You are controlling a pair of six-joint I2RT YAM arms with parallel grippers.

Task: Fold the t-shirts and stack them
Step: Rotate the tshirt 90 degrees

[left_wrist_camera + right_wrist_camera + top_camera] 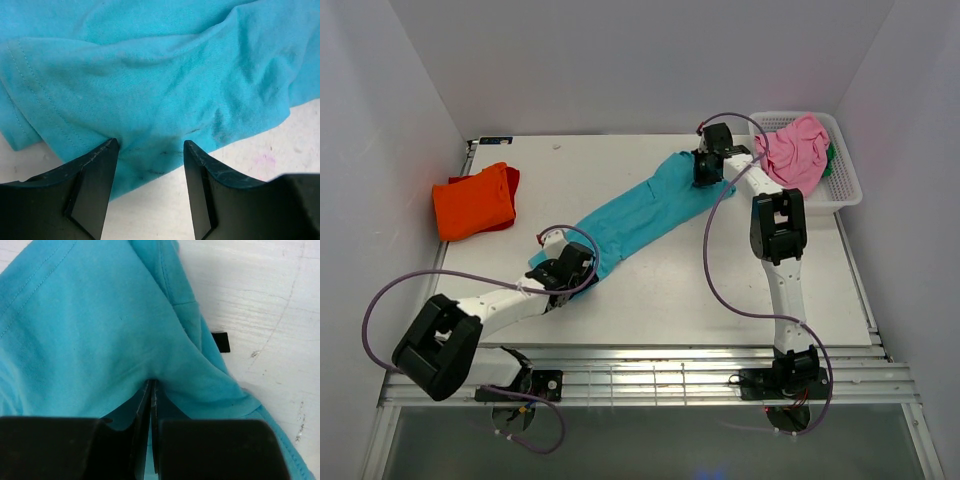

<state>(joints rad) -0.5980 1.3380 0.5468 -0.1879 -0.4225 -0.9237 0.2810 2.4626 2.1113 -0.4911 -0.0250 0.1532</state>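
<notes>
A teal t-shirt [635, 213] lies stretched in a long diagonal band across the table, from near left to far right. My left gripper [567, 268] is open at its near-left end, its fingers [95, 170] straddling the shirt's edge [150, 90] over the table. My right gripper [706, 170] is shut on the far-right end of the teal shirt [100, 330], the cloth pinched and bunched at the fingertips [151, 385]. A folded orange t-shirt [472, 202] lies at the far left. A pink t-shirt [796, 150] with a bit of green sits in the white basket [844, 192].
The white lattice basket stands at the far right edge, close beside my right arm. White walls close in the table on the left, back and right. A metal rail runs along the near edge by the arm bases.
</notes>
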